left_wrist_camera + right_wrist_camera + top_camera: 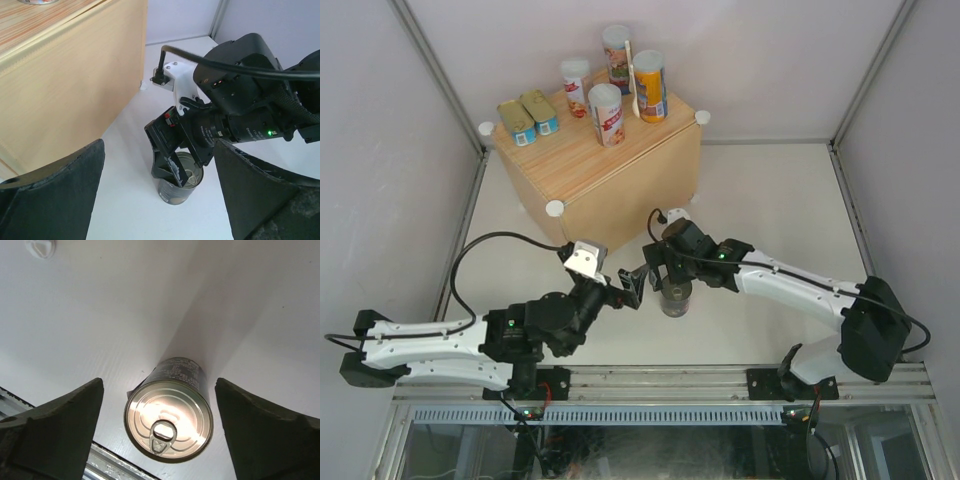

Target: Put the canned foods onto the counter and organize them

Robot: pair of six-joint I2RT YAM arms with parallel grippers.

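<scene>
A short dark can stands upright on the white table, its pull-tab lid up. My right gripper hangs over it, open, a finger on each side and a gap on both; nothing is held. My left gripper is open and empty just left of the can, pointing at it. The counter, a light-wood box, stands at the back. On it are two flat tins and several tall cans, one of them orange.
White knobs mark the counter's corners, and another knob shows far off in the right wrist view. A metal rail runs along the near edge. Enclosure walls close in the left, right and back. The counter's side stands close to my left gripper.
</scene>
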